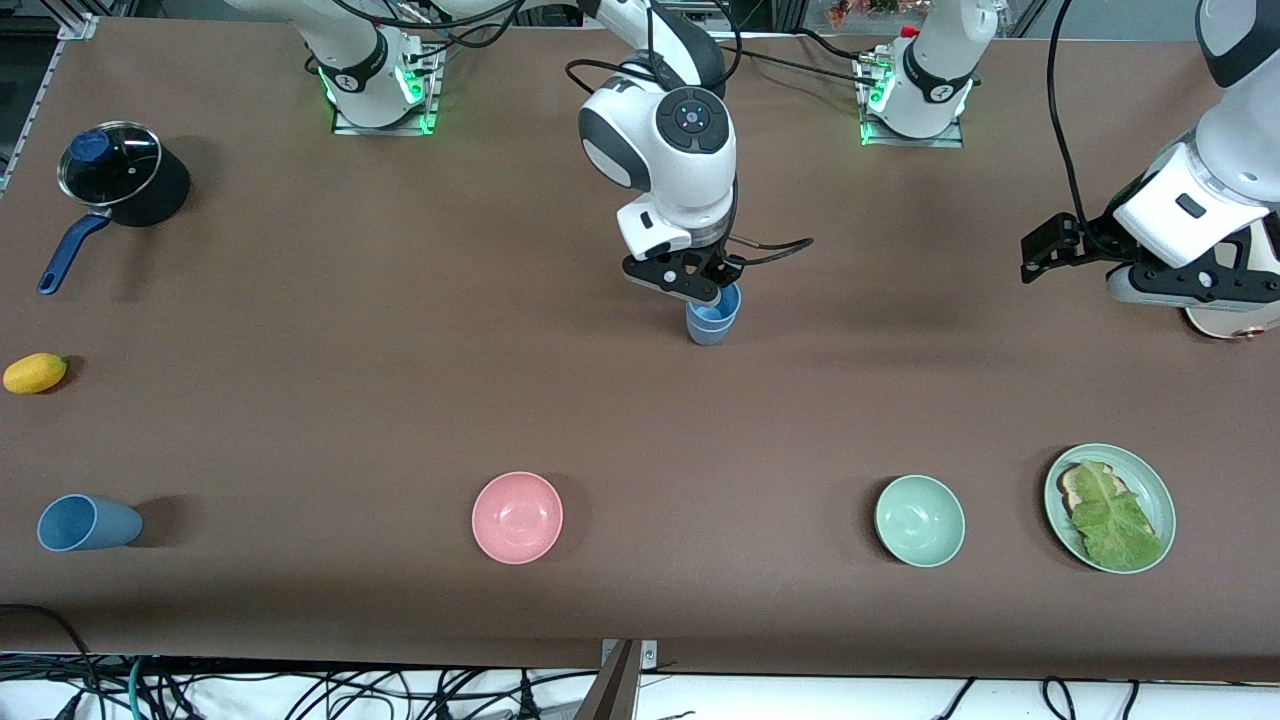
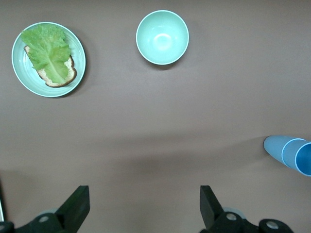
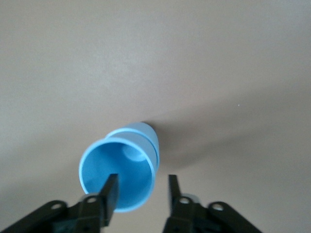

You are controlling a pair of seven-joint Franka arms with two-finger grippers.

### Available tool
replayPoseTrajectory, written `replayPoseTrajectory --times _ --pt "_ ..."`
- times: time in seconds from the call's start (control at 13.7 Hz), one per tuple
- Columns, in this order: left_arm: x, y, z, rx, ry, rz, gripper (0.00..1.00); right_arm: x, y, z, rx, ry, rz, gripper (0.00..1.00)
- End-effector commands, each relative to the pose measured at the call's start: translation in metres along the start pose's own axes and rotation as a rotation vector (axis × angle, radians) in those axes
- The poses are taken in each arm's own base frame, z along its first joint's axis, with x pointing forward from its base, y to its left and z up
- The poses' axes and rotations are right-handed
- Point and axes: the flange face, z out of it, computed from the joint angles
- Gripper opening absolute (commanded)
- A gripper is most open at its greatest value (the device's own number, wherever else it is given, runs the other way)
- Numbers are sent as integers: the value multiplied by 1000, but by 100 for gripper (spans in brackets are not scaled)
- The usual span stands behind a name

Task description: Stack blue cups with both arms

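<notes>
Right wrist view first: the right gripper (image 3: 141, 191) straddles the rim of the mid-blue tapered plastic cup (image 3: 119, 174), one finger inside the mouth and one outside, jaws narrow and just slack on the wall; that cup sits nested in the greyer slate-blue plastic cup (image 3: 146, 133); you see the same two-cup stack (image 1: 712, 320) standing mid-table in the front view. A third blue plastic cup (image 1: 85, 523) stands upright toward the right arm's end of the table, well apart, not yet stacked. The left gripper (image 2: 143, 206) waits over bare table at the left arm's end, jaws wide, nothing between them. Risks, as a judgement: if you lift while a finger drags the rim, the upper cup may come up or tip the stack; the third cup may tip when grasped.
</notes>
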Motion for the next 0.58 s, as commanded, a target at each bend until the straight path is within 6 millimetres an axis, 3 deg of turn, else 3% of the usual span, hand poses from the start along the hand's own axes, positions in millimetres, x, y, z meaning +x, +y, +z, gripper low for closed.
replayPoseTrajectory --times 0.0,0.22,0.51 --pt "-8 -3 -4 17 2 6 100 22 7 -23 -3 3 25 82" --pt "-8 -3 -4 17 2 6 100 91 45 -65 -15 -14 -49 99" --pt "-8 -3 -4 17 2 6 100 177 122 -117 -83 -72 -280 99"
